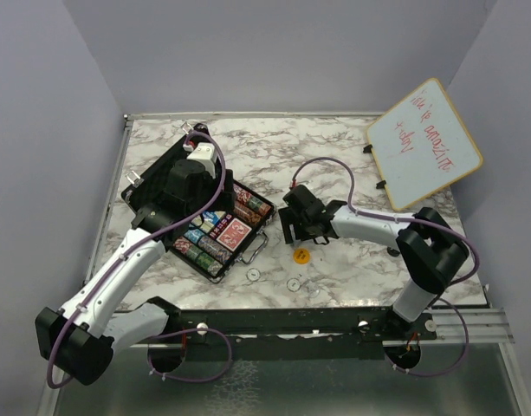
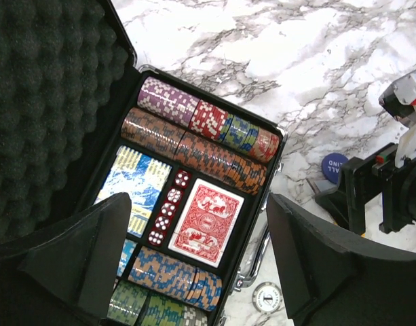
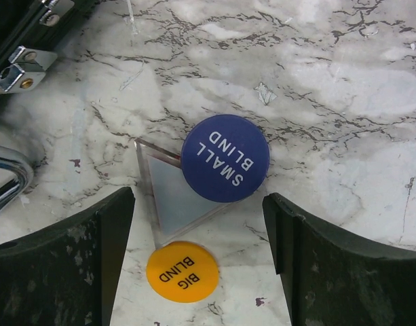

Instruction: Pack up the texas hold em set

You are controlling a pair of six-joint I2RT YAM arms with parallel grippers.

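The right claw (image 3: 199, 197) hangs low over the marble table (image 3: 343, 81), jaws wide apart and gripping nothing. Nearest, just inside its left finger, lies the yellow BIG BLIND button (image 3: 182, 272). Between the fingers sits a clear triangular piece (image 3: 168, 200), with the blue SMALL BLIND button (image 3: 224, 157) overlapping its far corner. Farther left are the silver handle (image 3: 4, 180) and a silver latch (image 3: 17, 64).

The left claw (image 2: 197, 204), equally spread and empty, hovers above the open black case (image 2: 254, 227). Red dice (image 2: 167, 207) and the red card deck (image 2: 206, 224) lie directly beneath it, and the blue card deck (image 2: 136, 180) is just left. The striped chip stacks (image 2: 201, 122) are beyond, and the egg-crate foam lid (image 2: 38, 102) is far left.
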